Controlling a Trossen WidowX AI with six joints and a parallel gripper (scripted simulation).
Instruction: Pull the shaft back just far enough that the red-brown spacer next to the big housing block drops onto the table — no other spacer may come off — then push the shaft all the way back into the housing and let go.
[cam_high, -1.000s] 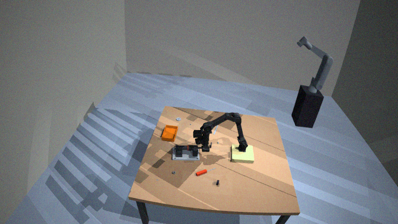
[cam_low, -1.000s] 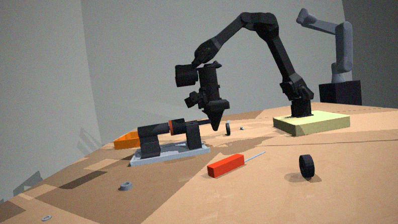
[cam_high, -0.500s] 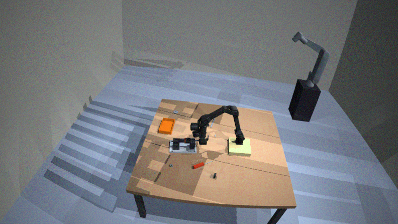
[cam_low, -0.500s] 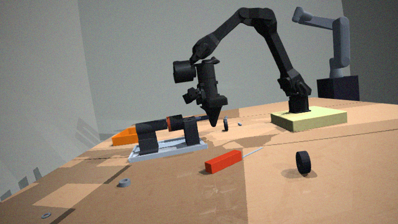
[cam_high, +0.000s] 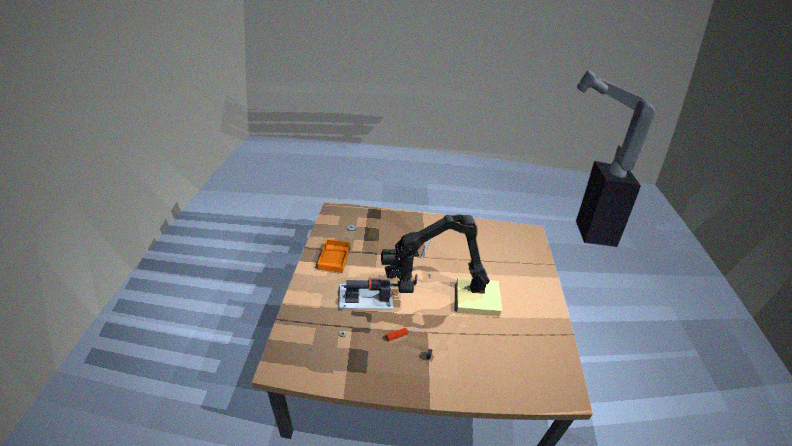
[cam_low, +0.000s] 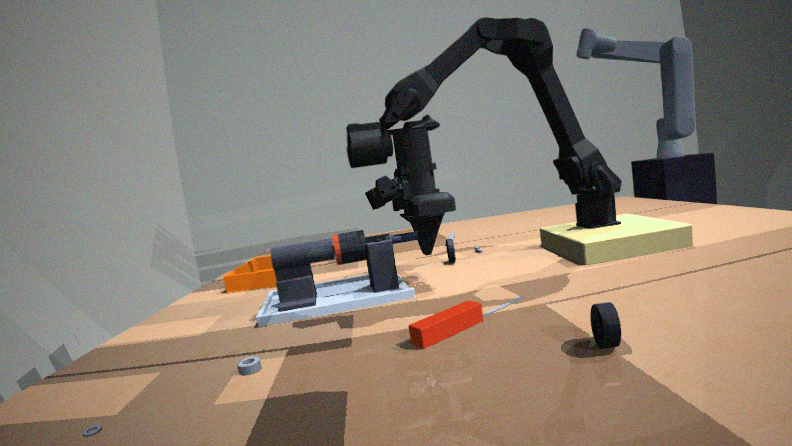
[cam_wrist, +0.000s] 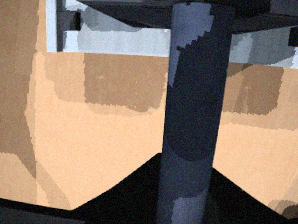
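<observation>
Nearly closed, tool (cam_high: 406, 288) (cam_low: 426, 250) (cam_wrist: 176, 163) with thin dark metallic shaft (cam_high: 394, 284) (cam_low: 406, 238) (cam_wrist: 192, 115) pinched inside. Red-brown ring spacer (cam_high: 370, 284) (cam_low: 336, 248) beside big dark cylindrical housing (cam_high: 355, 284) (cam_low: 302, 253), both beyond tool, away from arm base; to pull along shaft's axis, toward base (gently, I'd say: only one spacer should drop).

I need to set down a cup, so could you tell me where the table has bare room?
Between the red-handled screwdriver and pale yellow block; crowding surrounds the light-grey tray.
</observation>
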